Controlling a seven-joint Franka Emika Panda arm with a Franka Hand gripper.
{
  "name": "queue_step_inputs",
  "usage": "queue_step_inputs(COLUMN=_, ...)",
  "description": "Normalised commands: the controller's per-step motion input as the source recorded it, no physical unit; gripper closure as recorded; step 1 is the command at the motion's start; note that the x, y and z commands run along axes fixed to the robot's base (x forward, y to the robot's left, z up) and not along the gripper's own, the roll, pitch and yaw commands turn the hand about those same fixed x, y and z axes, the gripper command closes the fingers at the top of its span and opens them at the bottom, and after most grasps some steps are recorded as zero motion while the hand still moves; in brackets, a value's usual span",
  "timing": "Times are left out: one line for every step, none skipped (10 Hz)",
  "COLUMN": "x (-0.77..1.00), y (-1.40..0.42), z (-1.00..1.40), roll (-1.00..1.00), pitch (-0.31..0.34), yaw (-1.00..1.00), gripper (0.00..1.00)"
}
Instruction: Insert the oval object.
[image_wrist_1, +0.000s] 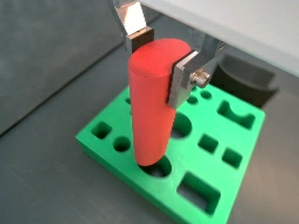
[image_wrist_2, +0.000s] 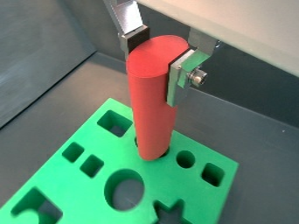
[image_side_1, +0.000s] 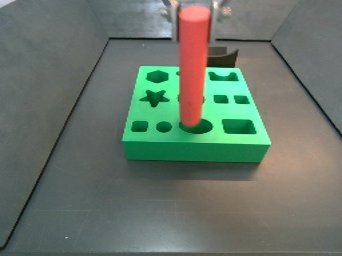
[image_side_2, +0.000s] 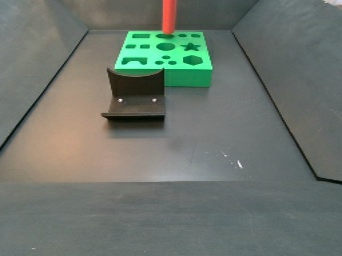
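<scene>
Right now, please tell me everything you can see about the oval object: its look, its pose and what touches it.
The oval object is a long, smooth red-orange rod, plastic by its look, with a flat top. It stands upright. Its lower end is just above a hole of the green block, in the row nearest the camera in a side view. The gripper holds it near the top, with a silver finger pressed flat on its side.
</scene>
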Motion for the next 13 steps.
queue_step_inputs(x=0.23, y=-0.07, z=-0.29, roll=0.04, pitch=0.000, yaw=-0.83, gripper=1.00)
queue_step_inputs(x=0.00, y=-0.03, z=-0.17, roll=0.00, pitch=0.000, yaw=-1.00, gripper=1.00)
queue_step_inputs(x=0.00, y=0.00, z=-0.13, roll=0.00, pitch=0.000, yaw=-1.00, gripper=1.00)
queue_step_inputs(x=0.00, y=0.00, z=-0.09, roll=0.00, pitch=0.000, yaw=-1.00, gripper=1.00)
queue_step_inputs(x=0.00, y=0.00, z=-0.08, roll=0.00, pitch=0.000, yaw=-1.00, gripper=1.00)
queue_step_inputs(x=0.00, y=0.00, z=-0.06, roll=0.00, pitch=0.000, yaw=-1.00, gripper=1.00)
queue_step_inputs(x=0.00, y=0.00, z=-0.05, roll=0.00, pitch=0.000, yaw=-1.00, gripper=1.00)
queue_step_inputs(x=0.00, y=0.00, z=-0.05, roll=0.00, pitch=0.000, yaw=-1.00, gripper=1.00)
queue_step_inputs(x=0.00, y=0.00, z=-0.05, roll=0.01, pitch=0.000, yaw=-1.00, gripper=1.00)
queue_step_inputs(x=0.00, y=0.00, z=-0.05, roll=0.01, pitch=0.000, yaw=-1.00, gripper=1.00)
queue_step_inputs(x=0.00, y=0.00, z=-0.05, roll=0.01, pitch=0.000, yaw=-1.00, gripper=1.00)
queue_step_inputs(x=0.00, y=0.00, z=-0.06, roll=0.02, pitch=0.000, yaw=-1.00, gripper=1.00)
queue_step_inputs(x=0.00, y=0.00, z=-0.06, roll=0.02, pitch=0.000, yaw=-1.00, gripper=1.00)
